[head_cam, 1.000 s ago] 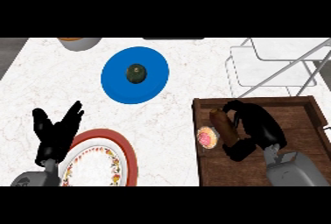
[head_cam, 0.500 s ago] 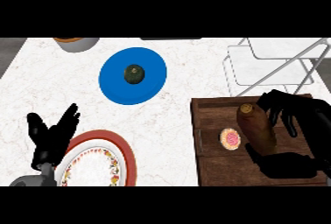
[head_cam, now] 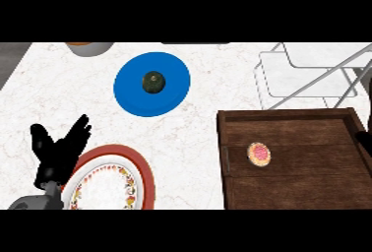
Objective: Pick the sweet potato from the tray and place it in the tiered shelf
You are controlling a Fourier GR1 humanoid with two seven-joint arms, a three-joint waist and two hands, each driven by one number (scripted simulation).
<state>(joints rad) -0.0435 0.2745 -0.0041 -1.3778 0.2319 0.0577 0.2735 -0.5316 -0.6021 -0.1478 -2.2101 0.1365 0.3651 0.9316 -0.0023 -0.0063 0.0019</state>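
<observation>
Right hand nearly gone from tray

Only a dark sliver of the right hand point(head_cam: 363, 140) remains at the tray point(head_cam: 291, 187) edge, fingers unreadable; sweet potato no longer visible; left hand point(head_cam: 58, 152) stays spread.

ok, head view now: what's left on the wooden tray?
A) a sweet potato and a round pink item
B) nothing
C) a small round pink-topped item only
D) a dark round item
C: the wooden tray shows only the small round pink-topped item near its left side; no sweet potato lies on it, and the dark round item sits on the blue plate, not the tray.
</observation>
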